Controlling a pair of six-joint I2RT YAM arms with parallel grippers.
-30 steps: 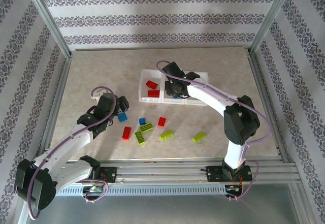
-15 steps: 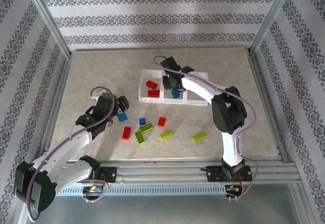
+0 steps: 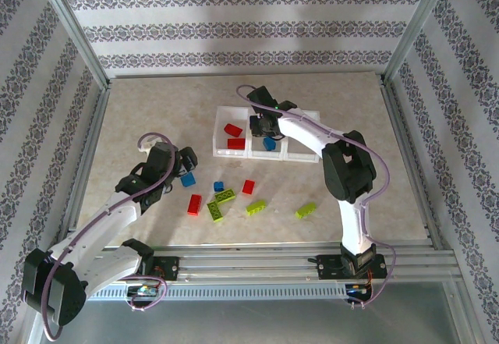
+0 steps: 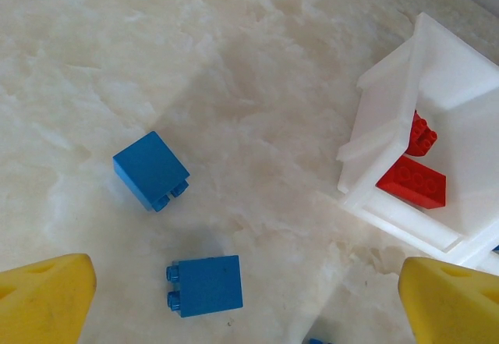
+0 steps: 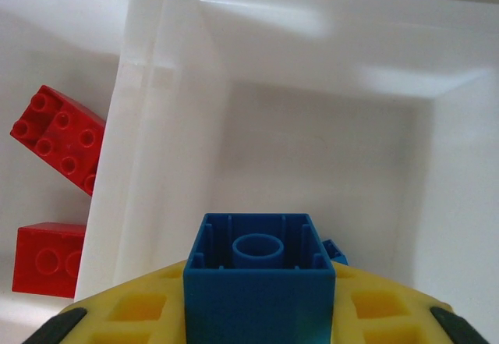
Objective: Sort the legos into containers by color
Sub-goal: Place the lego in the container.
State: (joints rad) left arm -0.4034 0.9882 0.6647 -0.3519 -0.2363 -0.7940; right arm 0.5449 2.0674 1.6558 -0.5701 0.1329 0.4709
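The white three-compartment tray (image 3: 221, 118) lies at mid-table. Two red bricks (image 3: 234, 136) rest in its left compartment. My right gripper (image 3: 263, 130) hovers over the middle compartment, shut on a blue brick (image 5: 259, 270) whose hollow underside faces the camera; another blue brick (image 3: 270, 144) lies in that compartment. My left gripper (image 3: 185, 160) stands open above the table, left of the tray, its yellow fingertips (image 4: 43, 301) wide apart over two loose blue bricks (image 4: 205, 285) (image 4: 150, 170). Red (image 3: 248, 186), blue (image 3: 218, 186) and lime green bricks (image 3: 256, 207) lie scattered in front.
The tray's dividing wall (image 5: 144, 149) separates the red bricks (image 5: 58, 137) from the middle compartment. The tray's corner (image 4: 382, 133) is close to the right of my left gripper. A metal frame and patterned walls surround the table; a lime green brick (image 3: 306, 210) lies apart at the right.
My right arm has folded its elbow inward and the gripper has shifted slightly back over the tray, uncovering the blue brick in the middle compartment. The left arm has barely moved.
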